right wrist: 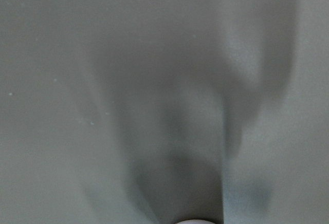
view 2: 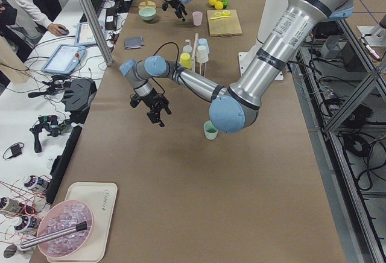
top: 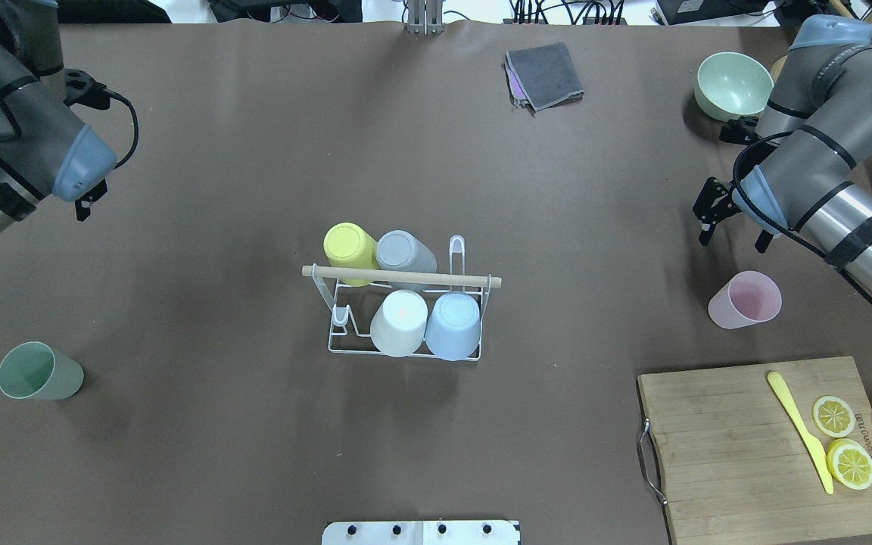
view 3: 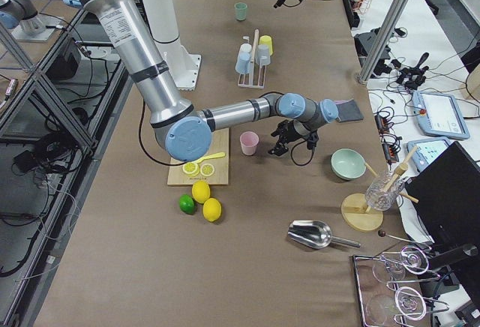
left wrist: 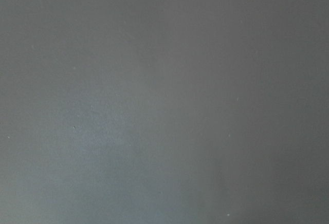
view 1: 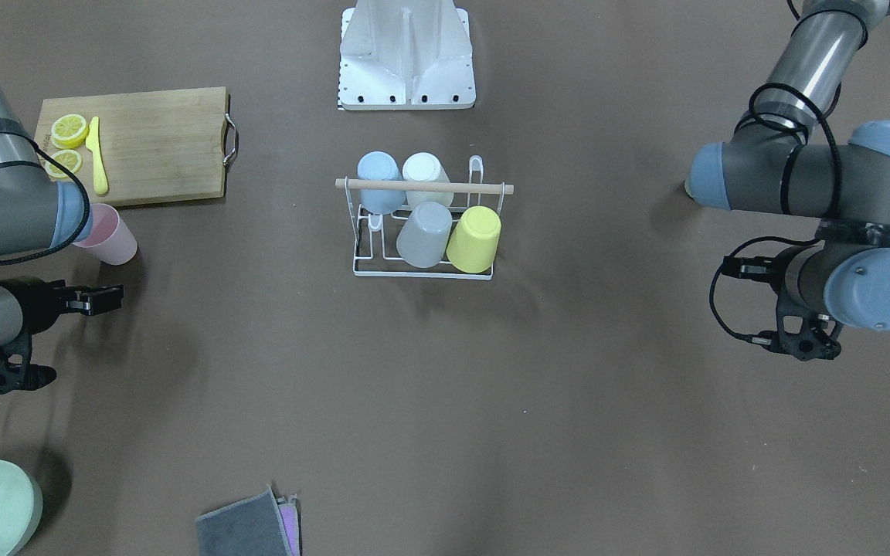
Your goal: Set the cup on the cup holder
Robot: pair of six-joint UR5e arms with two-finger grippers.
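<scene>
The cup holder (top: 406, 277) stands at the middle of the bench (top: 216, 454), its wooden dowel lying across the top. Four cups hang mouth-down and tilted on its prongs. The yellow cup (top: 349, 246) and the grey cup (top: 403, 250) are on the side away from me. The white cup (top: 400, 322) and the blue cup (top: 453, 325) are on the side nearest me. Two prongs are bare: one at the holder's far right corner and one at its near left corner.

Two cups are not on it. The pink cup (top: 745, 300) stands upright, mouth up, well off to the holder's right. The green cup (top: 38, 371) stands well off to the holder's left and a little nearer me than the holder.

My right jaws hang well to the right of the holder, just beyond the pink cup and not touching it. They are spread apart with nothing between them. My left jaws hang well to the left of the holder and farther out than it, well apart from the green cup. As far as the front view shows, they are also spread and empty.

To the holder's right and nearer me lies a cutting board (top: 746, 446) with a yellow knife (top: 799, 431) and lemon slices (top: 851, 463). To its right and farther out sit a green bowl (top: 731, 83) and a folded grey cloth (top: 546, 76).
</scene>
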